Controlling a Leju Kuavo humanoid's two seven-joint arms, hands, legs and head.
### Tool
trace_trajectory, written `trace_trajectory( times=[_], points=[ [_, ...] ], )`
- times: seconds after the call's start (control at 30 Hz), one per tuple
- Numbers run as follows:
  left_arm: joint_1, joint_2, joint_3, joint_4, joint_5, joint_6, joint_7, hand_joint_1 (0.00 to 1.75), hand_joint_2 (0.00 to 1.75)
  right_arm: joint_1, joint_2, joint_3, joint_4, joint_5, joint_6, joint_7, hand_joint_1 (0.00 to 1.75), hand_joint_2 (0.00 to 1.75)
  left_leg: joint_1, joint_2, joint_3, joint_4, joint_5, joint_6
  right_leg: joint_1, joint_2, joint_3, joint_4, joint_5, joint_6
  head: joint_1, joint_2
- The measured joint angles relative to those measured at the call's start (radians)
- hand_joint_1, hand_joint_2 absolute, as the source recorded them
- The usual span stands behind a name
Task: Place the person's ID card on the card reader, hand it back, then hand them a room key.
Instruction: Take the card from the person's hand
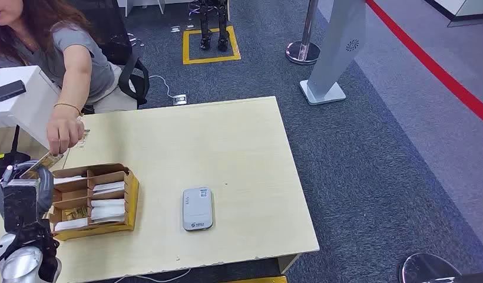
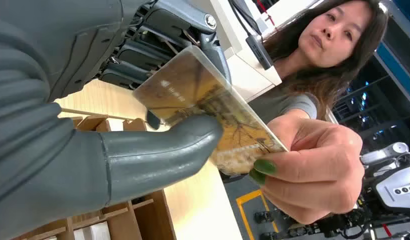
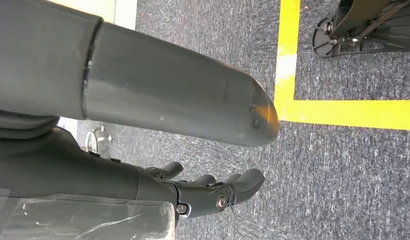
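Observation:
My left hand is raised at the table's left edge and pinches a brown-and-gold patterned card between the thumb and the dark fingers. A person's hand grips the far end of the same card, so both hold it. In the head view that person's hand also has a second card tucked in it. The grey card reader lies flat near the table's front edge with nothing on it. My right hand hangs over the carpet, fingers loosely apart and holding nothing.
A cardboard box with compartments of white and patterned cards sits just right of my left hand. The person sits at the far left behind a white counter. Grey carpet lies to the table's right.

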Motion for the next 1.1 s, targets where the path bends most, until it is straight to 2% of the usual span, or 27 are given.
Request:
trace_trajectory(
  times=[0.3, 0.5, 0.67, 0.9, 1.1],
  points=[
    [-0.027, -0.006, -0.016, 0.030, -0.027, 0.027, 0.008, 1.75, 1.75, -0.003, 0.000, 0.022, 0.000, 0.017, -0.008, 0.004, 0.00, 1.75, 0.000, 0.000, 0.000, 0.000, 0.000, 0.000, 0.000, 0.000, 0.000, 0.000, 0.000, 0.000, 0.000, 0.000],
    [-0.051, -0.011, -0.042, 0.049, -0.089, 0.077, 0.007, 1.75, 1.75, -0.006, 0.000, 0.042, 0.000, 0.038, -0.009, 0.012, 0.00, 1.75, 0.000, 0.000, 0.000, 0.000, 0.000, 0.000, 0.000, 0.000, 0.000, 0.000, 0.000, 0.000, 0.000, 0.000],
    [-0.072, -0.024, -0.090, 0.055, -0.163, 0.122, 0.002, 1.75, 1.75, -0.009, 0.000, 0.055, 0.000, 0.048, -0.008, 0.008, 0.00, 1.75, 0.000, 0.000, 0.000, 0.000, 0.000, 0.000, 0.000, 0.000, 0.000, 0.000, 0.000, 0.000, 0.000, 0.000],
    [-0.081, -0.067, -0.167, 0.056, -0.245, 0.181, -0.009, 1.75, 1.75, -0.013, 0.000, 0.071, -0.001, 0.058, -0.017, -0.006, 0.00, 1.75, 0.000, 0.000, 0.000, 0.000, 0.000, 0.000, 0.000, 0.000, 0.000, 0.000, 0.000, 0.000, 0.000, 0.000],
    [-0.113, -0.093, -0.244, 0.072, -0.404, 0.290, 0.010, 1.75, 1.75, -0.017, 0.000, 0.084, -0.001, 0.075, -0.008, 0.002, 0.00, 1.75, 0.000, 0.000, 0.000, 0.001, 0.000, 0.000, 0.000, 0.000, 0.000, 0.000, 0.000, 0.000, 0.000, 0.000]
  ],
)
